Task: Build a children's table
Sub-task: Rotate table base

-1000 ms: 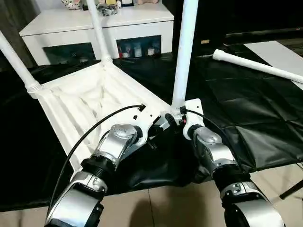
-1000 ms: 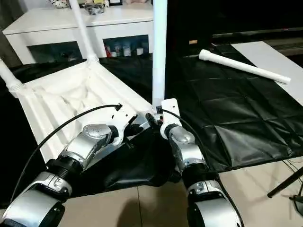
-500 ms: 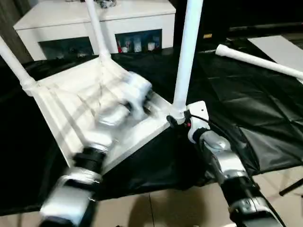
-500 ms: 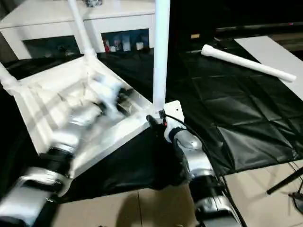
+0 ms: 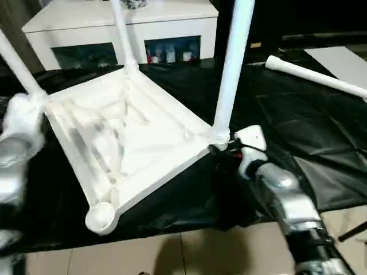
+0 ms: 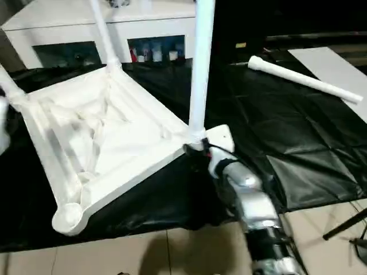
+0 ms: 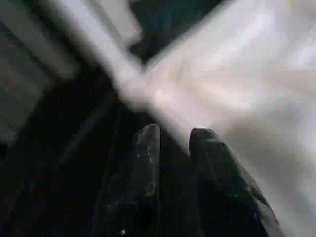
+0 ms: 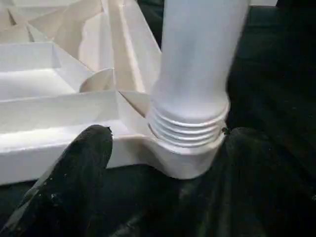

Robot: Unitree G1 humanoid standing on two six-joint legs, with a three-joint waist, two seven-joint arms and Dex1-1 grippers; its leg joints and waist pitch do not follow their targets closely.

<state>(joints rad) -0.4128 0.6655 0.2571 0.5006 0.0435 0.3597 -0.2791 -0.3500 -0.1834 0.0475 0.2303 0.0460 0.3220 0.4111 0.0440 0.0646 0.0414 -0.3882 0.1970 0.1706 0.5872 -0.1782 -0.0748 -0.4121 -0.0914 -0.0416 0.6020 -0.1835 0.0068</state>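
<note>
The children's table (image 5: 137,129) lies upside down and tilted on the black mat, ribbed underside up. Three legs are screwed in; the nearest one (image 5: 232,69) rises at the right corner. The near-left corner socket (image 5: 100,216) holds no leg. My right gripper (image 8: 170,148) is open, its fingers (image 8: 86,158) standing either side of that leg's threaded base (image 8: 190,131). My left arm (image 5: 17,149) is a blur at the far left, beside the table's left corner. The left gripper (image 7: 173,140) has its fingers (image 7: 145,153) slightly apart with nothing between them.
A loose white leg (image 5: 315,77) lies on the mat at the back right. A white cabinet (image 5: 114,28) with glass doors stands behind the table. The mat's front edge (image 5: 172,235) meets tiled floor near me.
My left arm has let go of the table's near edge and swung out to the far left, its fingers parting a little. The right gripper has stayed at the leg's base.
</note>
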